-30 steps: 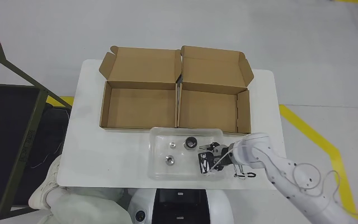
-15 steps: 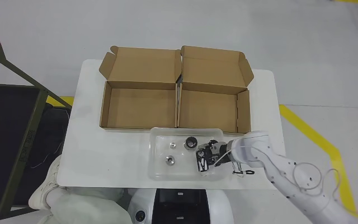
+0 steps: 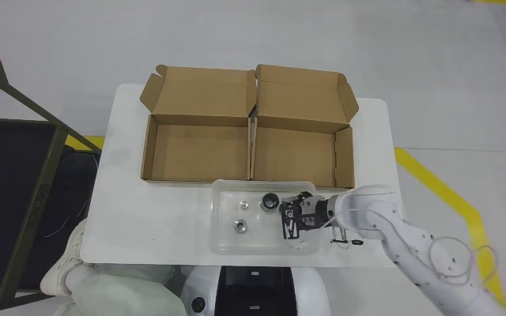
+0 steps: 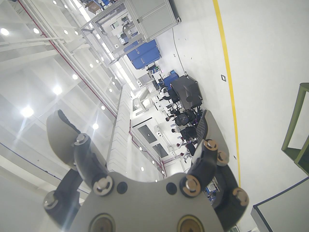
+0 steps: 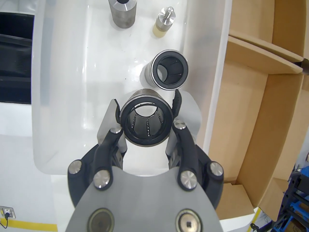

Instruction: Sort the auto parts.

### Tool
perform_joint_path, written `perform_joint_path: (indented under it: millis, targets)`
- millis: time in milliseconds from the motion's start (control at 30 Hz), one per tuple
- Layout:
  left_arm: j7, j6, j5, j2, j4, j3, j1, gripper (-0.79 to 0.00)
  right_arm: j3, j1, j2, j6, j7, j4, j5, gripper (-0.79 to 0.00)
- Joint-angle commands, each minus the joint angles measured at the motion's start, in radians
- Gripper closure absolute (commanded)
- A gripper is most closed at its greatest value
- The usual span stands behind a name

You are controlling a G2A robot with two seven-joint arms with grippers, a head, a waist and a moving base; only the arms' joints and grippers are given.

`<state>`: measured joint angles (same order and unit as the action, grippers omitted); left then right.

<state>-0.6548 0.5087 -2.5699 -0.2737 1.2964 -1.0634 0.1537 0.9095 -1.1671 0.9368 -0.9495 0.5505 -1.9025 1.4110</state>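
My right gripper (image 5: pixel 146 112) (image 3: pixel 289 221) is shut on a large black-rimmed linear bearing (image 5: pixel 146 124), held over the right part of the clear plastic tray (image 3: pixel 224 241) (image 5: pixel 60 78). In the tray stand a second bearing (image 5: pixel 167 73) (image 3: pixel 271 201) just beyond the held one, a steel sleeve with a bore (image 5: pixel 122 4) (image 3: pixel 239 226) and a small stepped pin (image 5: pixel 165 21) (image 3: pixel 244 204). Two open cardboard boxes, left (image 3: pixel 196 150) and right (image 3: pixel 296 156), sit behind the tray. My left gripper (image 4: pixel 135 124) is open, pointing level across the room with nothing between its fingers.
The white table (image 3: pixel 130 197) has free room left of the tray. The right box wall (image 5: pixel 263 97) runs close beside the tray's far rim. A small black clip (image 3: pixel 348 241) hangs from the right arm.
My right gripper has closed on the bearing and lifted it slightly, shifting toward the boxes. The other parts in the tray have not moved.
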Motion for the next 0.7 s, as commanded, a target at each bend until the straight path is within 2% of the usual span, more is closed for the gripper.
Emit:
perform_joint_path:
  millis: [0,367,667]
  targets:
    - [0.0,0.0,0.0,0.0,0.0,0.0,0.0,-0.785,0.014,-0.01,-0.003,0.009,-0.009,-0.022,-0.001,0.0]
    - [0.0,0.0,0.0,0.0,0.0,0.0,0.0,-0.785,0.084,-0.058,-0.015,0.072,-0.116,-0.107,0.016,0.0]
    - [0.0,0.0,0.0,0.0,0.0,0.0,0.0,-0.785,0.135,-0.087,-0.01,0.219,-0.346,-0.075,0.007,0.0]
